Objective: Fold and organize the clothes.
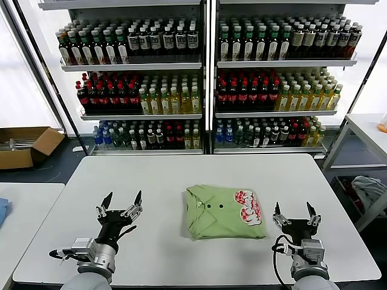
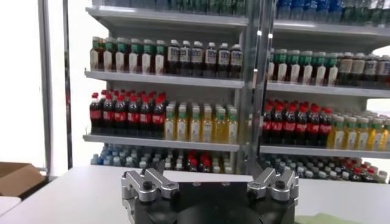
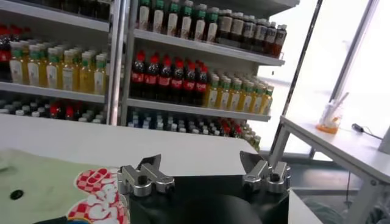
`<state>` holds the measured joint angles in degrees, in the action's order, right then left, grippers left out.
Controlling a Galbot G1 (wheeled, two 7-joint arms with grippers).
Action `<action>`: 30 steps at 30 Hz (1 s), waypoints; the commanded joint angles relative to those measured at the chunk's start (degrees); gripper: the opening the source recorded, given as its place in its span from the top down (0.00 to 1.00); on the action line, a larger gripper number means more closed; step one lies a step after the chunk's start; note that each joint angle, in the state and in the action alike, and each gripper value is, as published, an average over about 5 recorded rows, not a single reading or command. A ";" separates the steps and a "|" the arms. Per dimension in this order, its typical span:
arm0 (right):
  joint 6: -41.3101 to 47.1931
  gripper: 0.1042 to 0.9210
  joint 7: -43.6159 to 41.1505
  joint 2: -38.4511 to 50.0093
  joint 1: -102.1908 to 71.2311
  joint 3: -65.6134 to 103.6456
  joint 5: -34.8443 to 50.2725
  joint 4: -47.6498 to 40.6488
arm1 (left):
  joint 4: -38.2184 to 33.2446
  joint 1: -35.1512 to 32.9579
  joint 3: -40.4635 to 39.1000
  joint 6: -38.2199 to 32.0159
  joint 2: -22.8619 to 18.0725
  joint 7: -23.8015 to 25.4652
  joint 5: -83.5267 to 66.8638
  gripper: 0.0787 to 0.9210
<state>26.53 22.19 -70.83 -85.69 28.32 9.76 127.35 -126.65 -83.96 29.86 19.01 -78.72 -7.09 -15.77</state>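
The light green soft-fabric polo shirt (image 1: 224, 212) carried small dark buttons and a red-and-white checked chest print. It lay on the plain white rectangular table (image 1: 151, 181). On the far grey metal shelves (image 1: 205, 63), bottles showed red, yellow, green and dark; a brown cardboard box (image 1: 24, 147) sat far left.

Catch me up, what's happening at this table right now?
A light green short-sleeved polo shirt with a red-and-white chest print lies folded into a compact rectangle on the white table. Neither arm touches it. The left gripper hovers open off to the shirt's left, and the right gripper hovers open just right of it. Shelves of bottled drinks stand behind.
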 commanded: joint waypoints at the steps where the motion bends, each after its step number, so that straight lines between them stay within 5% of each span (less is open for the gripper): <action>1: -0.87 0.12 0.60 -0.66 -0.72 2.32 -0.63 -1.06 | 0.72 -0.30 0.64 -2.38 -0.42 -0.08 1.26 0.12; 30: -0.84 0.12 -0.30 -1.26 -1.64 -0.06 -1.56 0.23 | 0.05 -0.98 1.94 -2.61 -0.94 1.74 1.10 0.12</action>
<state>25.61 22.42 -72.04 -87.05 28.30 8.52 127.21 -126.36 -84.93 31.76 16.30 -79.71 -5.58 -14.67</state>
